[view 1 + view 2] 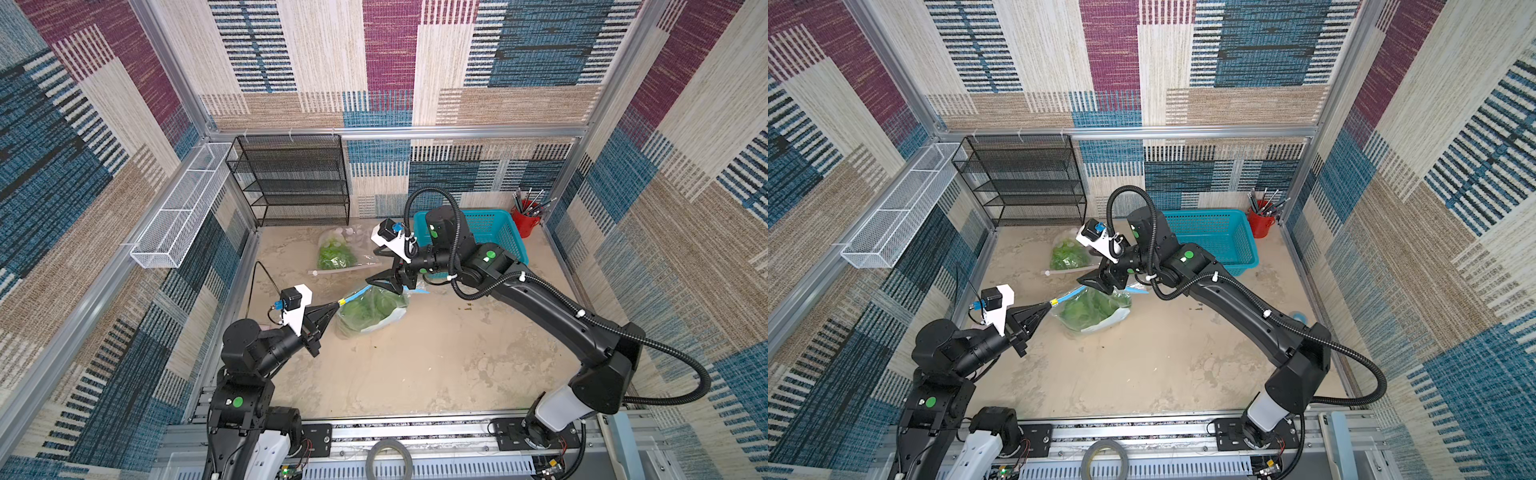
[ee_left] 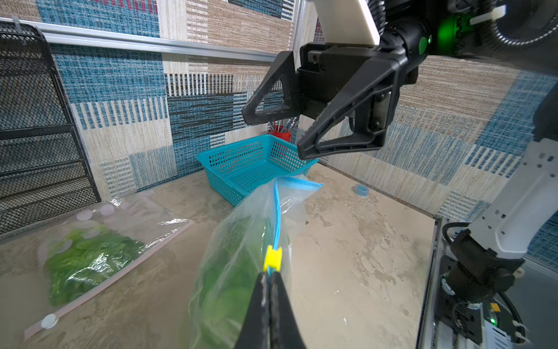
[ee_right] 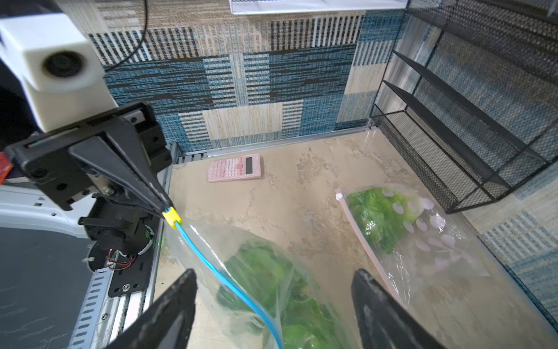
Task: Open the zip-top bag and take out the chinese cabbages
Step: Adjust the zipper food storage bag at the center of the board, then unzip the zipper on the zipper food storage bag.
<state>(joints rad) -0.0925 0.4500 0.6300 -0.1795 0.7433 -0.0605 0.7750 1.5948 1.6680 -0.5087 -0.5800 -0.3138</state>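
In both top views we see the left gripper [image 1: 336, 305] pinched tight on the clear zip-top bag with blue seal [image 1: 374, 316], mid-frame, right at its yellow slider [image 1: 342, 302]. Over to the left wrist: the crinkled green chinese cabbages [image 2: 223, 290] sit inside the bag, lower centre. Right wrist now: the right gripper [image 3: 273, 273] gapes wide above the bag, holding nothing.

Yellow slider [image 2: 272, 257], blue zip strip [image 2: 277, 211], green chinese cabbages [image 1: 370, 309], teal basket [image 2: 223, 187], pink calculator [image 3: 234, 167]
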